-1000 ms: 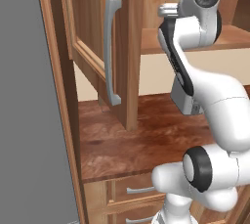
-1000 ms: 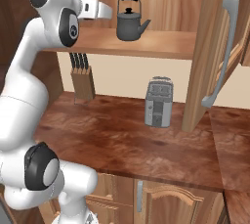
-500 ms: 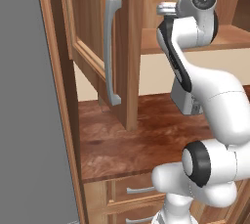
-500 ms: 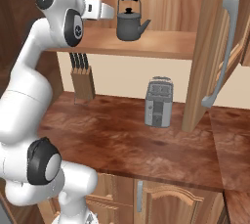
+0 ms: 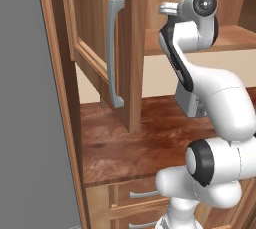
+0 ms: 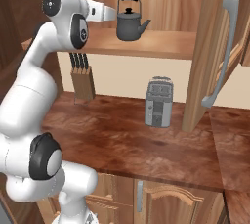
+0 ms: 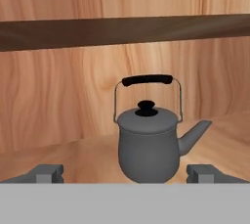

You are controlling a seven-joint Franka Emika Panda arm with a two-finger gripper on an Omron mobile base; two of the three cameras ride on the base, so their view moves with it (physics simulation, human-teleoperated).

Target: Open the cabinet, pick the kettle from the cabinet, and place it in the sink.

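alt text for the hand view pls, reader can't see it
A small dark grey kettle with a black arched handle and lid knob stands upright on a wooden cabinet shelf, its spout pointing to the right of the picture. The open gripper faces it, one dark finger tip at each side of the picture, with the wood back panel behind.

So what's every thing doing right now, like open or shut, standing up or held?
cabinet: both doors swung open, shelf showing
kettle: upright on the shelf, lid on, not held
gripper: jaws wide open still short of the kettle, not touching it
toaster: upright on the counter, slots empty
knife block: upright, knives in it
base drawers: shut
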